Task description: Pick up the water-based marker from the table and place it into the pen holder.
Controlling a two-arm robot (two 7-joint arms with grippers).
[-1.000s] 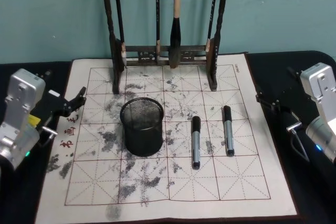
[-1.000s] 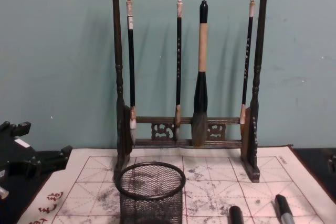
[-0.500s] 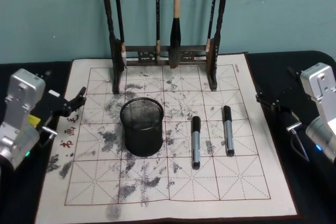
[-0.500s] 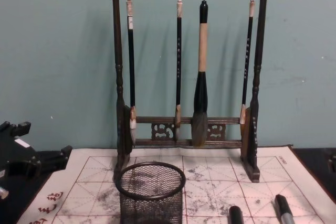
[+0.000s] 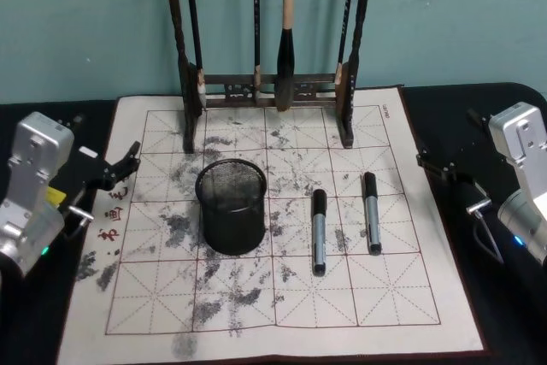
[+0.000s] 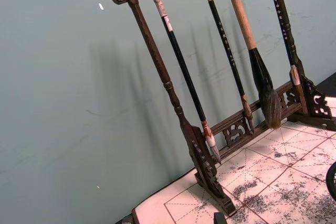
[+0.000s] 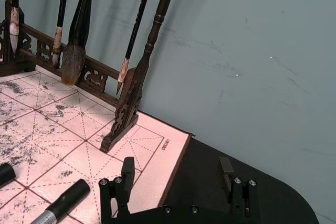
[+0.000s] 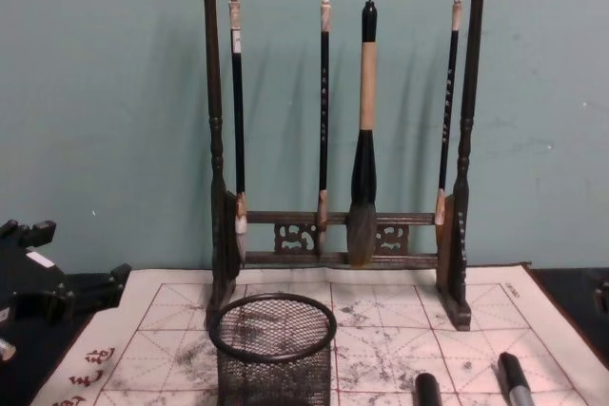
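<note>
Two black-and-grey markers lie side by side on the ink-stained grid mat, one (image 5: 318,231) nearer the middle and one (image 5: 371,211) to its right; their capped ends show in the chest view (image 8: 428,392) (image 8: 514,382). The pen holder (image 5: 232,205), a black wire-mesh cup, stands upright left of them with nothing visible inside it. My left gripper (image 5: 104,139) hovers open at the mat's left edge, well apart from the cup. My right gripper (image 5: 449,138) sits open off the mat's right edge; in the right wrist view (image 7: 176,169) nothing is between its fingers, and a marker (image 7: 65,203) lies nearby.
A tall dark wooden rack (image 5: 272,83) hung with several brushes stands at the back of the mat (image 5: 256,314), before a teal wall. Black tabletop (image 5: 479,108) flanks the mat on both sides.
</note>
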